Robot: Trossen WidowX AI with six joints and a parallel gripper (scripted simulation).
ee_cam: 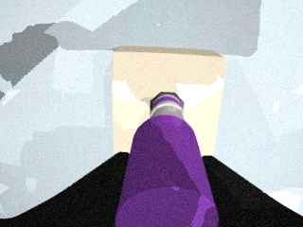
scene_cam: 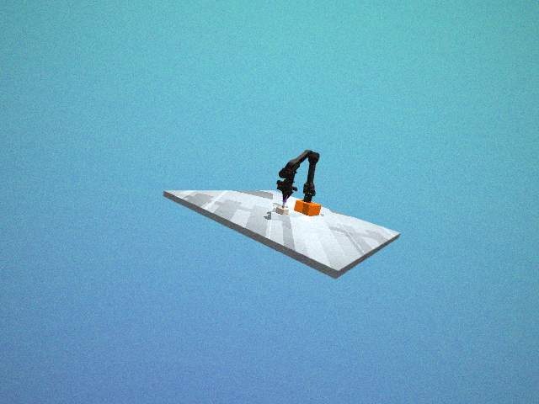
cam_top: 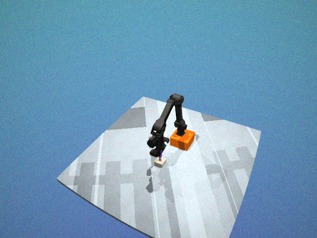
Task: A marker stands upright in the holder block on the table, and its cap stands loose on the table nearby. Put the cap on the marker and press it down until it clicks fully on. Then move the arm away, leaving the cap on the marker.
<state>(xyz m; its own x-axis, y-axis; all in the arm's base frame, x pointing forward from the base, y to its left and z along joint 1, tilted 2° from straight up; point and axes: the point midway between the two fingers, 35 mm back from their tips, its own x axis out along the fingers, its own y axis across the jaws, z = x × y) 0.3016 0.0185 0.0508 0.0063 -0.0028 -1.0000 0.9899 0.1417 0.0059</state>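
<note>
The purple cap point(cam_top: 160, 155) point(scene_cam: 285, 201) point(ee_cam: 163, 147) is held mouth down between the fingers of my gripper point(cam_top: 160, 152) point(scene_cam: 286, 197) point(ee_cam: 165, 165), which is shut on it. The cap is over the upper part of the upright marker point(ee_cam: 168, 112). A short grey length of the marker, with a white ring and a purple band, shows below the cap's rim. The marker stands in the pale beige holder block point(cam_top: 159, 164) point(scene_cam: 282, 211) point(ee_cam: 133, 66). The cap hides the marker's tip, and I cannot tell how far on it sits.
The arm's base stands on an orange block point(cam_top: 179, 141) point(scene_cam: 308, 208), behind and to the right of the holder block in the top view. The grey and white table point(cam_top: 123, 143) point(scene_cam: 304, 239) carries patchy shadows. Its edges lie well away from the holder.
</note>
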